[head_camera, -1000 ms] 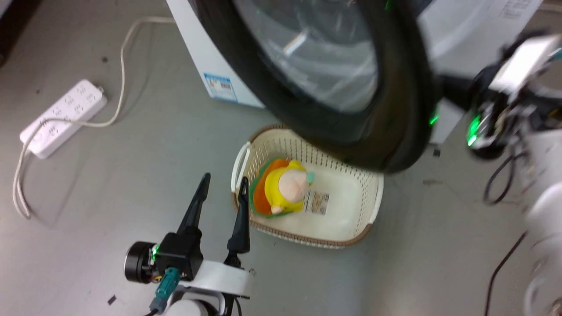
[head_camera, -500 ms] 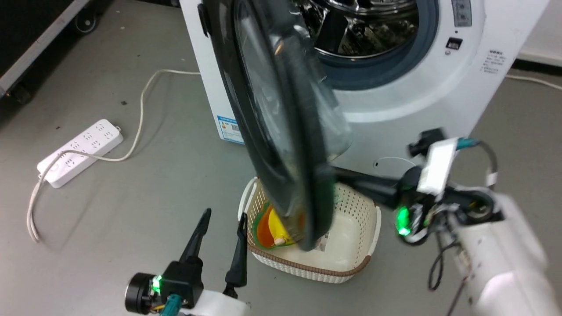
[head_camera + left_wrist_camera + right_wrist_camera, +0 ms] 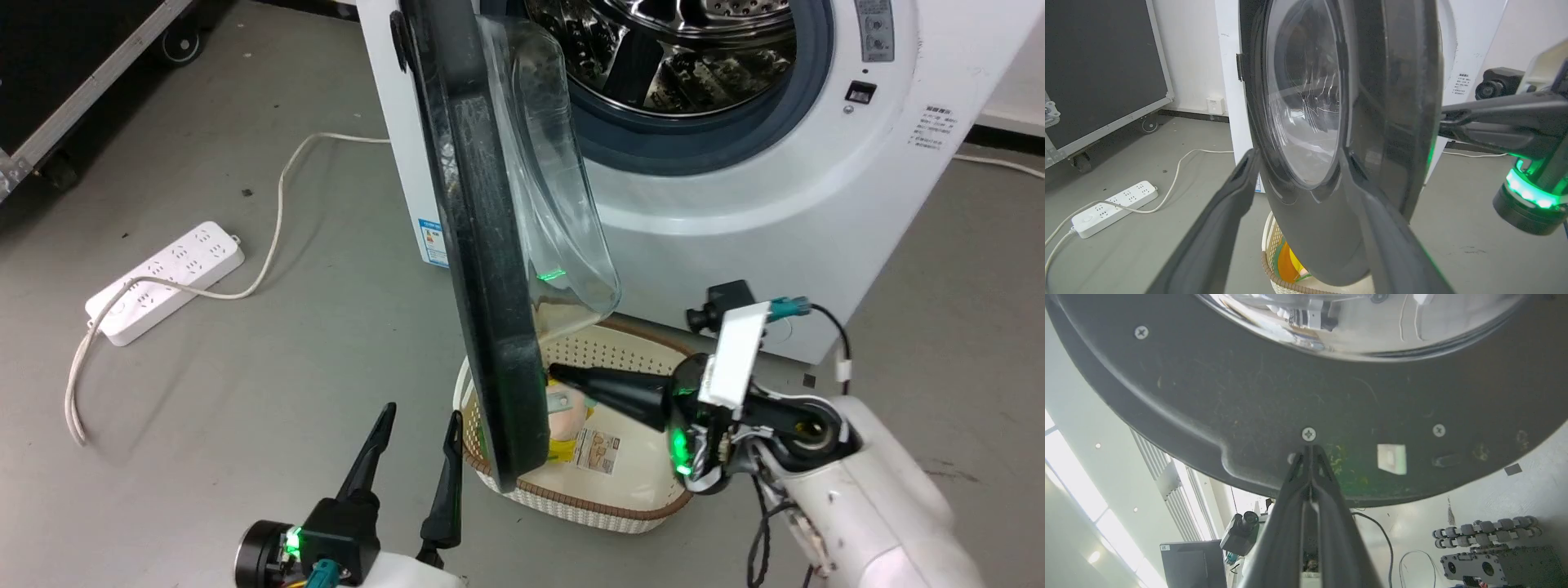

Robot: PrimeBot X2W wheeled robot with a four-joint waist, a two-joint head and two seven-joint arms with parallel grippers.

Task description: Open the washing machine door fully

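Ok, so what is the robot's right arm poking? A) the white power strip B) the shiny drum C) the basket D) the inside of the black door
D: the right gripper, jaws shut, has its tip against the dark inner face of the washing machine door, by a screw.

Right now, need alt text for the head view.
The washing machine door stands partly open, edge-on, with the shut right gripper against its inner face near the lower rim. Behind it is the white washing machine with its steel drum. Below are a cream basket, the open left gripper and a power strip.
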